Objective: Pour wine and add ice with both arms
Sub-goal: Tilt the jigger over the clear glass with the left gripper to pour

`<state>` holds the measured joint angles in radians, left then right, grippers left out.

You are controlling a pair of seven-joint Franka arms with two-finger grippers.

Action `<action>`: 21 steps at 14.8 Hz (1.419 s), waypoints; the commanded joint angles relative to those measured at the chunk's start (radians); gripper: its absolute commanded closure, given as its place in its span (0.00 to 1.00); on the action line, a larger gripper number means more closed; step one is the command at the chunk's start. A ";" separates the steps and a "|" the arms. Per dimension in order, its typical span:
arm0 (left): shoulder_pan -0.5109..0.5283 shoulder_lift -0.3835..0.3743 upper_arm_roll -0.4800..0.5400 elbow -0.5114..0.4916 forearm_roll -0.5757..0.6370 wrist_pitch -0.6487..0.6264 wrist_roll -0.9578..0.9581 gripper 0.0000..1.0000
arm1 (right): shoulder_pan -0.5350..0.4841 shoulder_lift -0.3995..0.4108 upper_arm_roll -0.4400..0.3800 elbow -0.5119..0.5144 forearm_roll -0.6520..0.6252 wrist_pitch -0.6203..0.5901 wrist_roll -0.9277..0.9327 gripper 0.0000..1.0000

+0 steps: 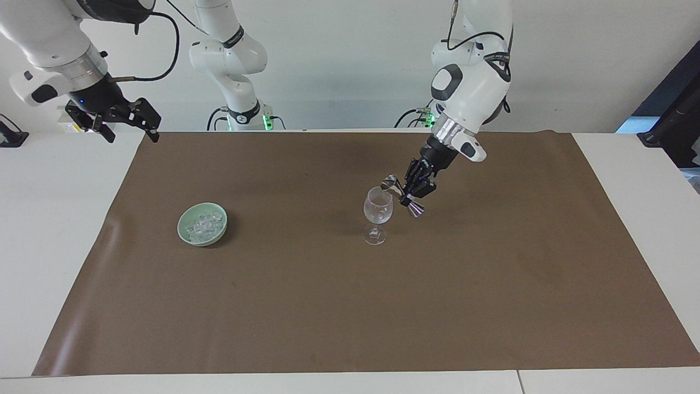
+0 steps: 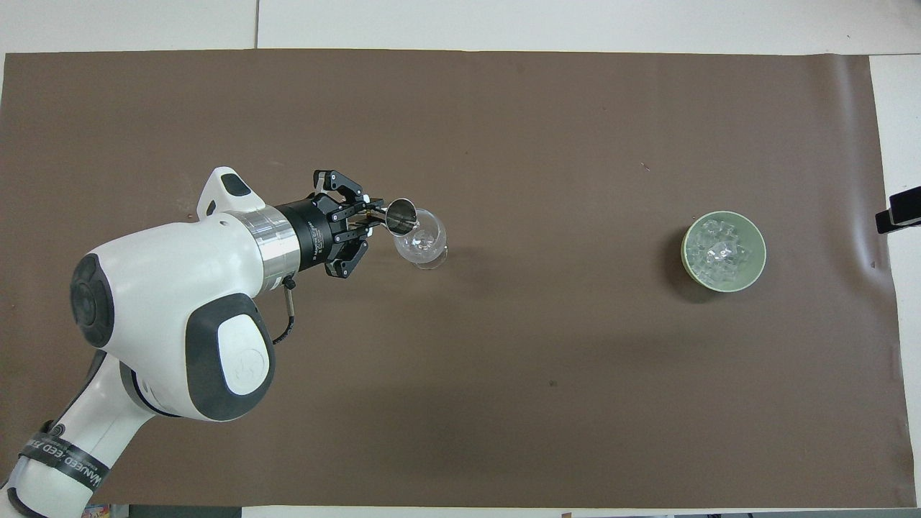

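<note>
**Jigger tipped at the glass rim**

The left claw (image 1: 411, 192) is clamped on a metal jigger (image 2: 400, 215), a double-ended measuring cup, tilted with its mouth leaning over the rim of the wine glass (image 1: 378, 206). In the overhead view the jigger sits at about ten o'clock of the glass bowl, its lip overlapping the rim. Whether they touch I cannot tell.

This looks like the pouring step. To do it well, the mouth should stay above the bowl's opening while the wrist rolls slowly, so the liquid lands inside instead of running down the outside. The glass stands on a thin stem and small foot, so a sideways nudge at the rim could topple it; the tilt should come from rotation, not from pushing in.

The glass looks clear, and I cannot make out any liquid in it or a stream. The pale green bowl (image 1: 202, 224), well apart toward the right arm's end of the worktop (image 1: 629, 180), holds the ice (image 2: 722, 250), a heap of small clear cubes.

The right claw (image 1: 118, 121) waits with fingers spread, holding nothing, above the mat's (image 1: 306, 306) corner at its own end.
</note>
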<state>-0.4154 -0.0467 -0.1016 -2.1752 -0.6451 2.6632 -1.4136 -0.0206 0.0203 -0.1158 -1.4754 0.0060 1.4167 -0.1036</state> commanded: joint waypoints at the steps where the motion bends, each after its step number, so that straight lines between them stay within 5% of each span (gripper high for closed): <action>1: -0.014 0.011 0.005 0.003 0.094 0.034 -0.013 1.00 | -0.002 -0.017 0.005 -0.025 -0.006 0.015 0.013 0.00; 21: -0.037 0.018 0.007 0.018 0.583 0.029 -0.088 1.00 | -0.002 -0.017 0.005 -0.025 -0.005 0.013 0.010 0.00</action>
<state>-0.4322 -0.0380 -0.1032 -2.1739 -0.1228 2.6769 -1.4448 -0.0206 0.0203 -0.1158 -1.4756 0.0061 1.4167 -0.1036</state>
